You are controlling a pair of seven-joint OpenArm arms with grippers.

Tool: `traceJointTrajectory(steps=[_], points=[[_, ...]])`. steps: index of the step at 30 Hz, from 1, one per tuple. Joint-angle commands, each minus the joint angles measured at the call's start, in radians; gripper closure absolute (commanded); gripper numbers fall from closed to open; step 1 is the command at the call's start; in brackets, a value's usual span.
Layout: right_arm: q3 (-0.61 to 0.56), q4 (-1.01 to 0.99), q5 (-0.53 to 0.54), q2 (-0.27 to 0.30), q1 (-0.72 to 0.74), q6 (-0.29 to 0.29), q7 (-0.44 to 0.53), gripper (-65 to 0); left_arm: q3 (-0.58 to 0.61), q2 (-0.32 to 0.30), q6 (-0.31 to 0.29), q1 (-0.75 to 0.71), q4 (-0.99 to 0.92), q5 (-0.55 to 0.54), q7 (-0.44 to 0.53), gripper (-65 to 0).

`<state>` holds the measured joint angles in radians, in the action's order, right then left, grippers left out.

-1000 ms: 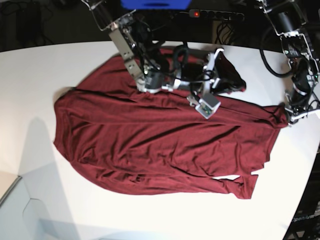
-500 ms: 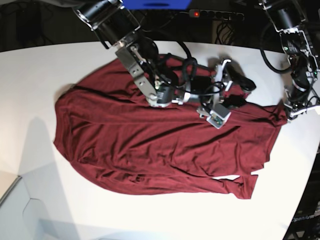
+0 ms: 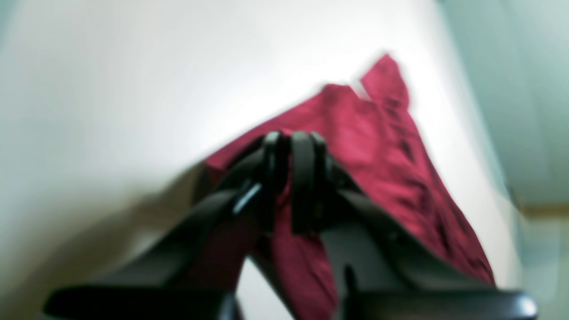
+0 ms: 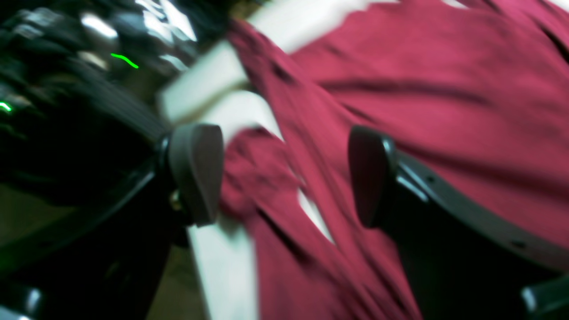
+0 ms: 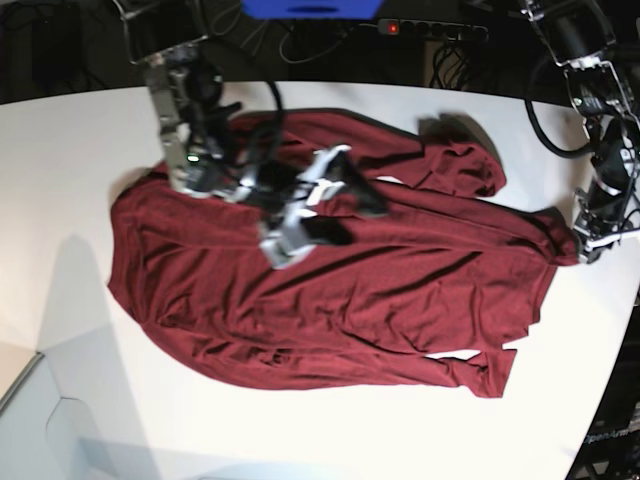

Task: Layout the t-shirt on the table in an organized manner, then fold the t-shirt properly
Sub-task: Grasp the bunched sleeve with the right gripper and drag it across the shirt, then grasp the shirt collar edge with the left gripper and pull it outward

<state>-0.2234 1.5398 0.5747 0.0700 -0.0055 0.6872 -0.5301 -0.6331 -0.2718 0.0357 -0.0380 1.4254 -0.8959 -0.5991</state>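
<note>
The maroon t-shirt (image 5: 330,290) lies spread across the white table (image 5: 400,430), with a sleeve (image 5: 455,160) lying bunched at the far right. My right gripper (image 5: 345,208) hovers open over the shirt's upper middle. In the right wrist view the right gripper (image 4: 284,178) has its pads (image 4: 195,173) wide apart above wrinkled cloth (image 4: 422,89), holding nothing. My left gripper (image 5: 585,242) is at the shirt's right edge. In the blurred left wrist view the left gripper (image 3: 289,151) is shut on a fold of the shirt (image 3: 378,146).
A power strip (image 5: 430,30) with a red light, cables and a blue object (image 5: 310,8) sit beyond the table's far edge. The table edge curves away close to the left gripper at the right. A pale panel (image 5: 40,420) shows at the bottom left.
My right arm has swung left across the shirt, from the sleeve at the upper right to the upper middle. The sleeve now lies free on the table. The left arm has hardly moved.
</note>
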Motion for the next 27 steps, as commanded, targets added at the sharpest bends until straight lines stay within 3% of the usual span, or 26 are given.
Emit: traceJointTrajectory(steps=[1,5,9,16,20,23,27], points=[[0.061,0.015,0.026,0.023,0.006,0.011,0.034,-44.0,-0.012,-0.019,0.000,0.000,0.025,-0.015,-0.002,-7.4],[0.287,-0.003,0.026,0.090,-0.044,0.011,0.034,-44.0,-0.054,0.021,0.000,-0.043,0.036,-0.015,-0.006,-6.4],[0.451,-0.146,0.026,0.135,-0.027,0.011,0.034,-44.0,-0.104,0.052,0.000,-0.070,0.021,-0.015,-0.012,-6.4],[0.485,-0.292,0.024,0.175,0.023,0.011,0.035,-44.0,-0.106,0.059,0.000,-0.099,0.042,-0.016,-0.014,-6.3],[0.485,-0.295,0.024,0.175,0.023,0.011,0.035,-44.0,-0.097,0.105,0.000,-0.129,0.128,-0.016,-0.026,-6.6],[0.485,-0.296,0.024,0.172,0.023,0.011,0.035,-44.0,-0.064,0.159,0.000,-0.147,0.194,-0.016,-0.141,-9.2],[0.485,-0.295,0.024,0.170,0.022,0.011,0.035,-44.0,-0.063,0.222,0.000,-0.161,0.265,-0.016,-0.335,-22.6]])
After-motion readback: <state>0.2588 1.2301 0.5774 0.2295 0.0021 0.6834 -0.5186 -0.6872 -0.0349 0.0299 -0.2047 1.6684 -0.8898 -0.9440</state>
